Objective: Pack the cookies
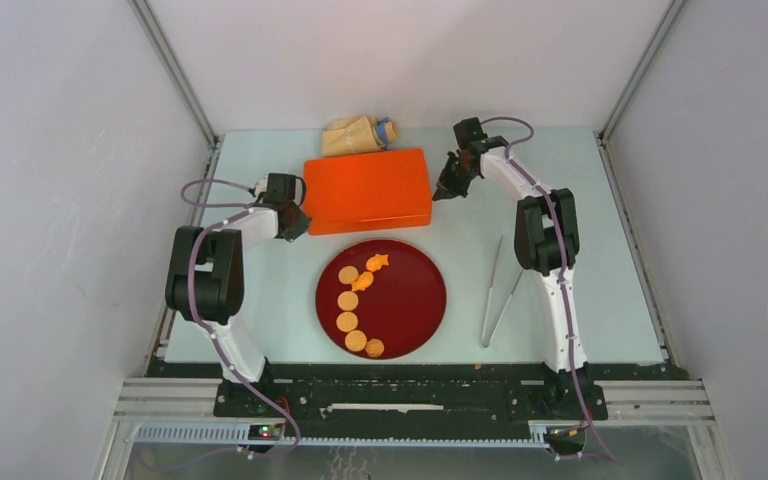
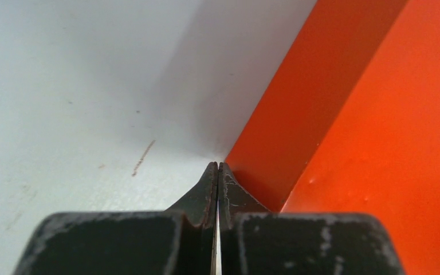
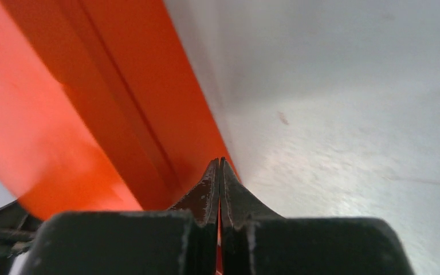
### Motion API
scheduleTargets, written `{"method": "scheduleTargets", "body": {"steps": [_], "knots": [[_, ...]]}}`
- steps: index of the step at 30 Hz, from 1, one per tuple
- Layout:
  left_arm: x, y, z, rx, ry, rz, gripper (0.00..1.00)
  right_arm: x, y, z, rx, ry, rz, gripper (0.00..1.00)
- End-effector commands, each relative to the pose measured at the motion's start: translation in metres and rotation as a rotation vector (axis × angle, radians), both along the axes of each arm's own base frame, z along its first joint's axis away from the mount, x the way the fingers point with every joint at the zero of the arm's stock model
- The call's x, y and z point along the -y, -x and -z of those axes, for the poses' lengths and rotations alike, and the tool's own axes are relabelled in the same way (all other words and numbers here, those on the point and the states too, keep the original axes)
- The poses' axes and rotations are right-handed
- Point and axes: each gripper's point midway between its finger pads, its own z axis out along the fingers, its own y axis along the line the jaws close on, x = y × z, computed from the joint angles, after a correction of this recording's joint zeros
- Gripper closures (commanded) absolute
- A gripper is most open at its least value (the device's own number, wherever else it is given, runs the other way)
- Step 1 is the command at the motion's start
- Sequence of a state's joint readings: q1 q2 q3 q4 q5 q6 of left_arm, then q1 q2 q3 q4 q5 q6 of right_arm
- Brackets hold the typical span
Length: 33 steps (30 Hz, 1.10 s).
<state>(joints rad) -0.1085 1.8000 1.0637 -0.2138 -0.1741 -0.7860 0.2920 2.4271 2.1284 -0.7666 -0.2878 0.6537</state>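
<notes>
Flanking the orange box [image 1: 367, 190] at upper centre, we had the left gripper [image 1: 295, 222] and right gripper [image 1: 447, 190] pinched fully closed, empty, tips at its side edges. The cookies [image 1: 352, 300] sat unpacked on the red plate [image 1: 415, 300], lower centre. Our risk was that uneven pushing could skew the box and the tips could slip off.

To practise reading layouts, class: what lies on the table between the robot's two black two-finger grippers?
The flat orange rectangular box fills the stretch, with the left gripper at its left edge and the right gripper at its right edge. The top view shows this.
</notes>
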Motion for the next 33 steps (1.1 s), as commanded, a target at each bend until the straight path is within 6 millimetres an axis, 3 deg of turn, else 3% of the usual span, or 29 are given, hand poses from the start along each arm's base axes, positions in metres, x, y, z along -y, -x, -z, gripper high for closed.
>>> {"method": "scheduleTargets", "body": {"steps": [1,5,8,10,13,17,25,30,33], "knots": [[0.027,-0.029,-0.05,0.164,0.084,0.078,1.0,0.042,-0.014,-0.074,0.21,0.179,0.141,1.0],[0.029,-0.03,-0.053,0.172,0.088,0.088,1.0,0.05,-0.011,-0.123,0.372,0.326,0.174,1.0],[0.028,-0.03,-0.056,0.179,0.085,0.09,1.0,0.031,-0.006,-0.148,0.478,0.37,0.115,1.0],[0.028,-0.03,-0.056,0.178,0.083,0.089,1.0,0.016,-0.004,-0.153,0.494,0.377,0.062,1.0],[0.029,-0.03,-0.056,0.18,0.085,0.092,1.0,-0.001,-0.001,-0.137,0.434,0.375,-0.021,1.0],[0.029,-0.03,-0.056,0.181,0.083,0.097,1.0,-0.013,0.003,-0.102,0.351,0.357,-0.083,1.0],[0.03,-0.032,-0.059,0.197,0.084,0.107,1.0,-0.014,0.01,-0.05,0.238,0.353,-0.129,1.0],[0.03,-0.031,-0.059,0.201,0.082,0.107,1.0,-0.013,0.006,-0.058,0.254,0.329,-0.12,1.0],[0.025,-0.027,-0.065,0.212,0.068,0.085,1.0,-0.015,0.003,-0.079,0.301,0.305,-0.118,1.0]]}}
